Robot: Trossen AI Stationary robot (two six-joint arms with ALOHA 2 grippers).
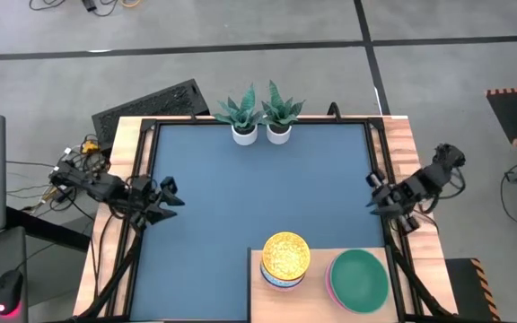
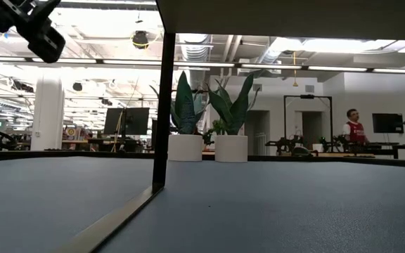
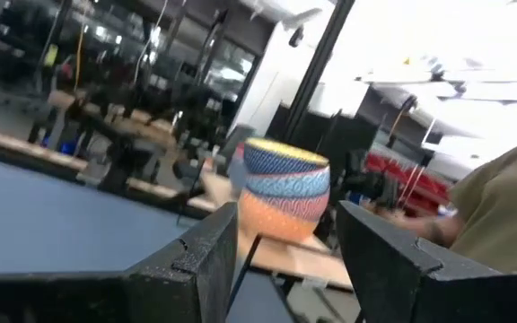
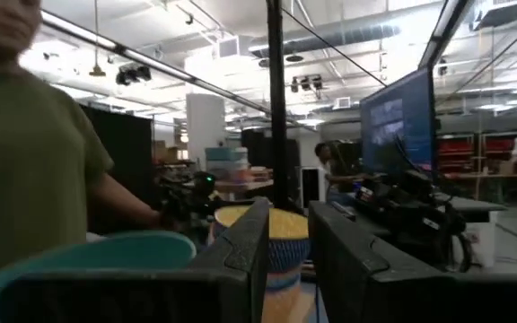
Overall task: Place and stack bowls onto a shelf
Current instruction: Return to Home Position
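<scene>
The left gripper [image 1: 167,199] hangs over the left rim of the blue table [image 1: 258,197], well apart from the bowls. Its two fingers are apart and hold nothing. The middle of the table gives lots of open room. Only the white plant pots [image 1: 245,135] stand at the far edge, away from both arms.

At the near edge lies the pale shelf [image 1: 260,301]. On it stands a stack of small patterned bowls [image 1: 285,262] with a yellow one on top. Just beside it, to the right, the green bowl [image 1: 359,280] sits inside the pink bowl [image 1: 329,287]. No bowl shows on the blue table, so the stacking looks done.

The right gripper [image 1: 377,194] hangs by the table's right rim, near the shelf's far right corner but not touching it. Its fingers are a little apart and empty.

The job in hand looks like going to rest. Each arm needs to fold toward its own side and keep off the shelf. The right arm is nearer the bowls, so it needs more care. A person [image 4: 34,152] shows close behind the shelf, so no arm should swing that way.
</scene>
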